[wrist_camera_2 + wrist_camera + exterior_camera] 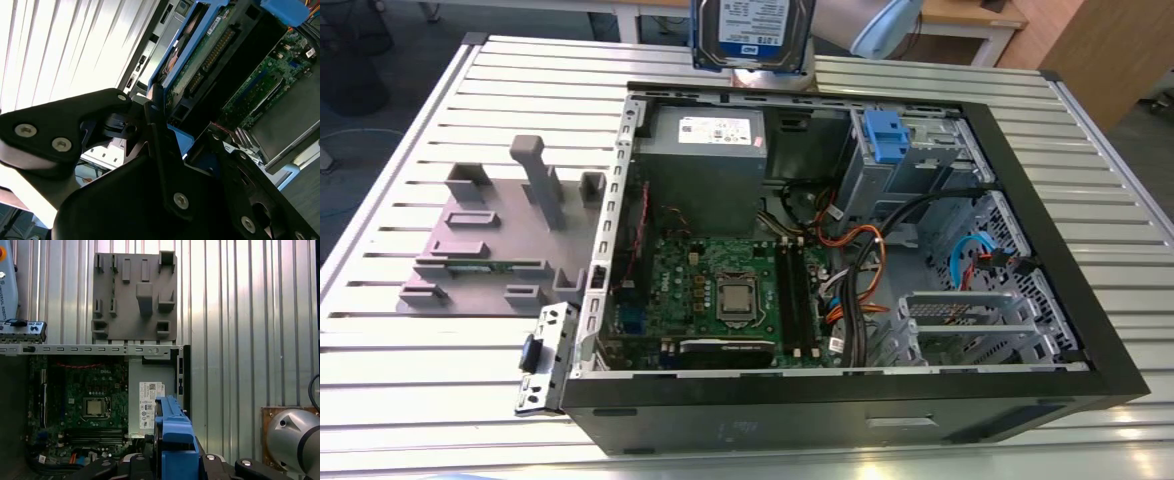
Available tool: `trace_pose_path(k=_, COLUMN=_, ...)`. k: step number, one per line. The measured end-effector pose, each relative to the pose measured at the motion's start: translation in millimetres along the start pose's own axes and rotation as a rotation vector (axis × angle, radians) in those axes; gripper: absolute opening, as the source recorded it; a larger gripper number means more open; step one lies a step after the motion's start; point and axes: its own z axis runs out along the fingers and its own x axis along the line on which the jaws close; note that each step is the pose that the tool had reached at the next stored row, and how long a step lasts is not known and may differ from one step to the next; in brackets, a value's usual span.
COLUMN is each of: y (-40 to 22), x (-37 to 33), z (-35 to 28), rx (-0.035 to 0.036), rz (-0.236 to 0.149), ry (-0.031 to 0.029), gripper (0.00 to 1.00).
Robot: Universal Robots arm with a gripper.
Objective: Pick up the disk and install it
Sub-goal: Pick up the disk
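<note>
The disk, a silver-grey drive with a white-and-blue label in a bright blue bracket, hangs upright above the far edge of the open computer case in the exterior view. In the first wrist view its blue bracket appears edge-on, over the grey power supply. My gripper is shut on the disk, with black fingers on both sides of the bracket. The second wrist view has the gripper clamped on the disk, whose connector side faces the camera.
Inside the case lie the motherboard, a grey power supply, a blue latch at the drive bay, and loose cables. A grey fixture plate sits on the slatted metal table at the exterior view's left.
</note>
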Motion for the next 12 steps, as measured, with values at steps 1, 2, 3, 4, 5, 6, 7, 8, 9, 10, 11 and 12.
trace_pose_path(k=1, y=-0.6, x=0.0, z=0.0, rx=0.0, rz=0.0, ry=0.0, gripper=0.37)
trace_pose_path(k=2, y=-1.1, x=0.0, z=0.0, rx=0.0, rz=0.0, ry=0.0, gripper=0.37)
trace_pose_path(k=3, y=-1.7, x=0.0, z=-0.1, rx=0.0, rz=0.0, ry=0.0, gripper=0.37)
trace_pose_path(k=4, y=-2.2, x=0.0, z=-0.1, rx=0.0, rz=0.0, ry=0.0, gripper=0.37)
trace_pose_path(k=5, y=-2.8, x=0.0, z=-0.1, rx=0.0, rz=0.0, ry=0.0, gripper=0.37)
trace_pose_path(k=6, y=-3.4, x=-0.1, z=-0.1, rx=-0.0001, rz=0.0, ry=0.0001, gripper=0.37)
trace_pose_path(k=7, y=-3.9, x=-0.1, z=-0.1, rx=0.0, rz=0.0, ry=0.0, gripper=0.37)
trace_pose_path(k=8, y=-4.5, x=-0.1, z=-0.1, rx=-0.0001, rz=0.0, ry=0.0001, gripper=0.37)
trace_pose_path(k=9, y=-5.1, x=-0.1, z=-0.1, rx=0.0, rz=0.0, ry=0.0, gripper=0.37)
trace_pose_path(k=10, y=-5.6, x=-0.1, z=-0.2, rx=0.0, rz=0.0, ry=0.0001, gripper=0.37)
trace_pose_path(k=11, y=-6.2, x=-0.1, z=-0.2, rx=0.0, rz=0.0, ry=0.0, gripper=0.37)
trace_pose_path(k=12, y=-6.8, x=-0.1, z=-0.2, rx=0.0, rz=0.0, ry=0.0001, gripper=0.37)
